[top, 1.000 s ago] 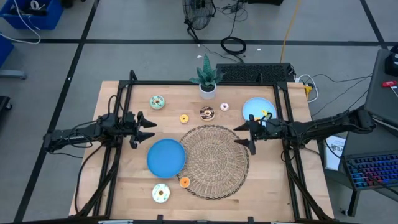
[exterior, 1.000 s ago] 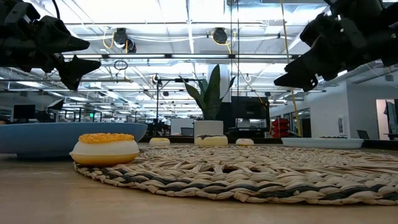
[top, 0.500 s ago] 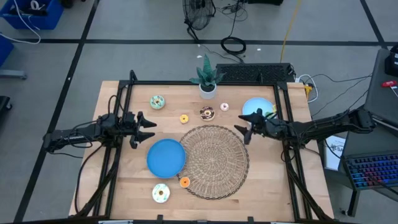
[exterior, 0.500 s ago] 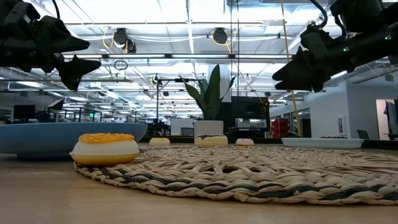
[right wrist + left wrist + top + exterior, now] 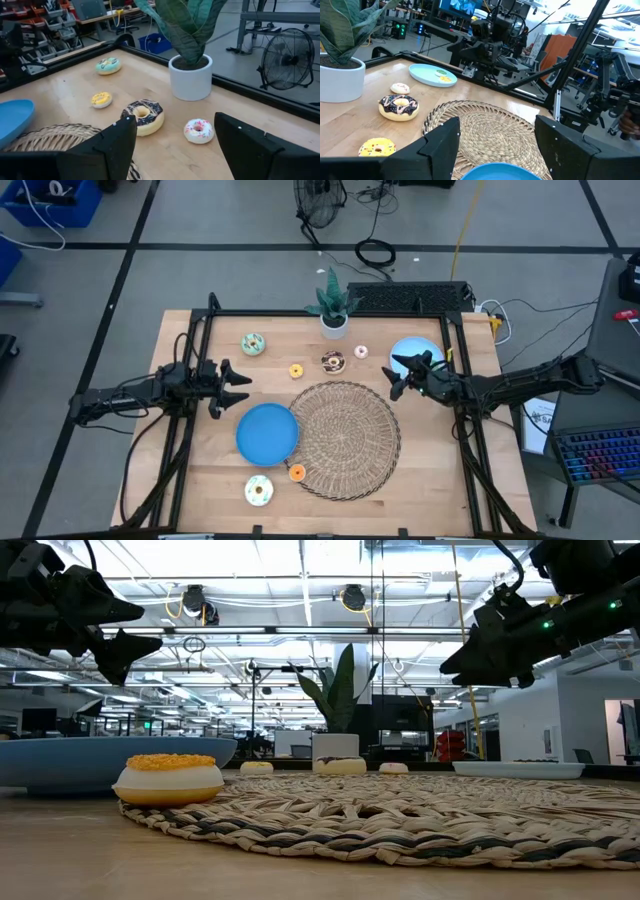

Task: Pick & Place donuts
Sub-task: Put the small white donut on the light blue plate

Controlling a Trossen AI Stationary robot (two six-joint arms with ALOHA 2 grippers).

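Two close donuts, brown [image 5: 142, 116] and white [image 5: 198, 130], near the counter's far edge: right gripper's [image 5: 403, 376] open jaws might bump one while taking the other.

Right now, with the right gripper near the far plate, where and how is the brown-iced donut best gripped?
Probably across its ring, from straight above. The brown-iced donut lies flat on the table, hole up, with free wood all round: the white sprinkled donut and the woven mat lie apart from it. The right gripper is open and empty, so its fingers could straddle the outer rim.
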